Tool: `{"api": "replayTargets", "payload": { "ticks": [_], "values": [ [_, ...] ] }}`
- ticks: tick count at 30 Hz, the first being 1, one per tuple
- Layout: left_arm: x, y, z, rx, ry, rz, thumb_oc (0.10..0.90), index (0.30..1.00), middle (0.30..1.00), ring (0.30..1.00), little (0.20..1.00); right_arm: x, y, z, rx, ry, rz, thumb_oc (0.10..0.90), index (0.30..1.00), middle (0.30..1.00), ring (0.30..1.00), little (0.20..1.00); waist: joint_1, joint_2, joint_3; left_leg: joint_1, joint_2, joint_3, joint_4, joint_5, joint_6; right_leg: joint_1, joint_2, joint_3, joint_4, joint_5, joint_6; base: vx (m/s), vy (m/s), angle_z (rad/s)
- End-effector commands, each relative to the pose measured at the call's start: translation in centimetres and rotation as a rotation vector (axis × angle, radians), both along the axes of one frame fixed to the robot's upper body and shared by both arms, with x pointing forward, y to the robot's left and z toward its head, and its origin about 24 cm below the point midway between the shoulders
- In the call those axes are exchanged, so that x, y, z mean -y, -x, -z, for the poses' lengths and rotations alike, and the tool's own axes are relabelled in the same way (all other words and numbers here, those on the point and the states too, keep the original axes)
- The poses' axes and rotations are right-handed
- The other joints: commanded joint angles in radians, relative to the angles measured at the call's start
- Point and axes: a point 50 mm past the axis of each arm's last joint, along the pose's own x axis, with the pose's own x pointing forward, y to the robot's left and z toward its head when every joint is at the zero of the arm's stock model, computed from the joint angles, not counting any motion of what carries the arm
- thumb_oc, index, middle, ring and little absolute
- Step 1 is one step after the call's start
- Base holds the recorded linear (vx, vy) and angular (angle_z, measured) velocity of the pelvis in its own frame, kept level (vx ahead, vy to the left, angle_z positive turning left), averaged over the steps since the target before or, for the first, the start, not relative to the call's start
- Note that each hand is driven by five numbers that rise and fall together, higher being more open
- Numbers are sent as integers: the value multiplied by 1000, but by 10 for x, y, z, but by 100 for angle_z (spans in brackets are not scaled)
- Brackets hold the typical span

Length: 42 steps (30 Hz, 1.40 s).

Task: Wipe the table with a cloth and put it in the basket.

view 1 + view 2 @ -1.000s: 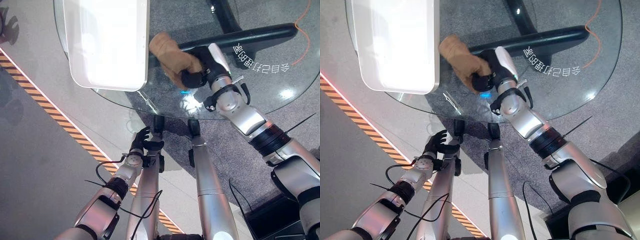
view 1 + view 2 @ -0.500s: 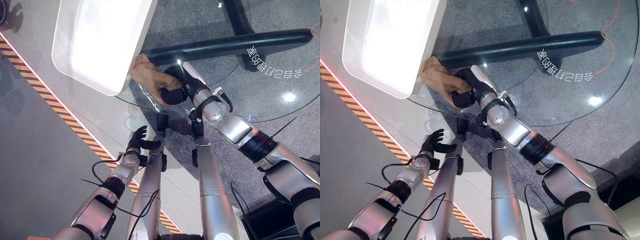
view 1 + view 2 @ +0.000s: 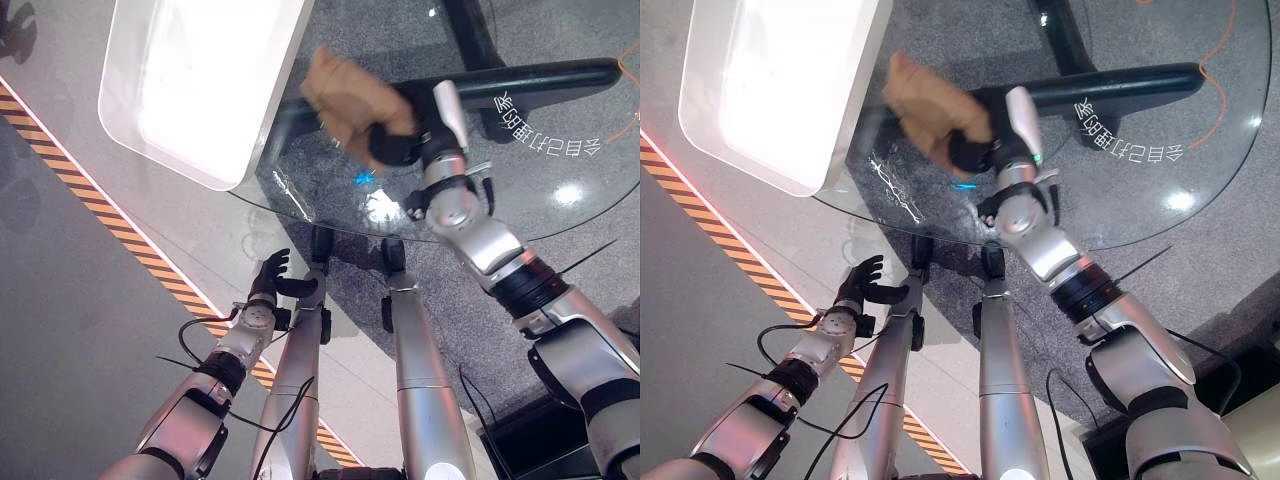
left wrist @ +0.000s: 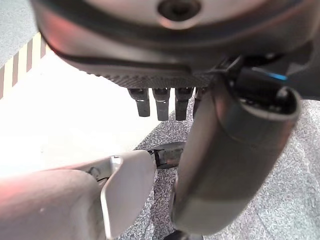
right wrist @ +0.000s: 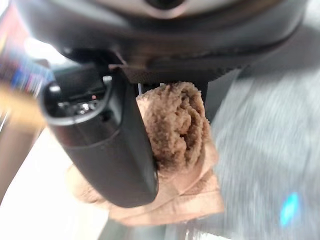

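Note:
A brown cloth (image 3: 345,95) is bunched in my right hand (image 3: 400,140) over the round glass table (image 3: 560,190), just right of the white basket (image 3: 200,90). In the right wrist view the fingers and thumb curl round the cloth (image 5: 177,135), and a flap hangs below them. My left hand (image 3: 272,285) hangs low beside the table's near edge, below the glass, with its fingers relaxed and nothing in it. The left wrist view looks past the left hand's fingers (image 4: 160,102), which hang straight.
The basket overhangs the table's left edge. A dark table base bar (image 3: 520,80) shows through the glass, with white print (image 3: 550,130) on the top. An orange-and-black striped line (image 3: 130,240) crosses the floor at the left.
My right hand has swept the cloth from the table's near edge by the basket back up and to the right. The left hand has stayed put.

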Motion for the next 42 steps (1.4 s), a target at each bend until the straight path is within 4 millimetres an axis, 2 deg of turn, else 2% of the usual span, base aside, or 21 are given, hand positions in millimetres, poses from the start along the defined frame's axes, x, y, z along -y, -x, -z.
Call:
{"api": "replayTargets", "payload": {
  "ticks": [1,7,10,19,21,24,30,35,42],
  "values": [
    [-9,13,22,-85,7,-88,800,900,900,900,900,62,3,-4,22,4,283,100,300,300,300,200,-20,18,-11,12,-41,96,96,-154,72,-46,64,42,-152,145,37,4,8,-6],
    [-14,9,20,-85,16,-115,800,900,900,900,900,85,5,-12,57,-102,395,100,300,300,300,200,-29,7,-11,17,-34,102,92,-156,74,-40,64,42,-160,148,37,0,-1,-9],
    [-18,8,20,-85,23,-132,800,900,900,900,900,109,9,-8,91,-203,485,100,300,300,300,200,-36,1,-11,18,-31,104,91,-160,74,-37,64,43,-163,148,39,0,0,0],
    [-30,9,20,-80,23,-162,800,900,900,900,900,158,29,4,126,-332,656,100,300,300,300,200,-51,-13,-11,9,-23,112,91,-164,80,-42,62,43,-170,152,42,-5,-9,-6],
    [-33,11,22,-76,23,-168,800,900,900,900,900,176,40,10,203,-444,741,100,300,300,300,200,-57,-17,-11,11,-21,115,88,-168,81,-37,61,45,-178,151,42,-10,-25,-5],
    [-35,13,24,-75,24,-174,800,900,900,900,900,184,47,15,253,-491,789,100,300,300,300,200,-63,-18,-11,14,-18,120,85,-170,83,-32,59,44,-185,151,43,-8,-8,-4],
    [-32,14,26,-70,30,-176,800,900,900,900,900,187,52,20,311,-547,825,100,300,300,300,200,-70,-15,-11,28,-15,127,73,-169,84,-18,58,49,-203,155,41,-10,4,-10],
    [-29,13,25,-72,37,-172,800,900,900,900,900,177,47,14,301,-471,745,100,300,300,300,200,-71,-9,-11,30,-16,127,67,-165,84,-17,56,49,-209,155,41,-1,1,-1],
    [-26,12,25,-70,55,-161,800,900,900,900,900,140,34,-11,339,-382,570,100,300,300,300,200,-61,4,-11,34,-15,128,60,-161,80,-15,50,46,-213,151,39,-2,29,-3]
  ]
}}
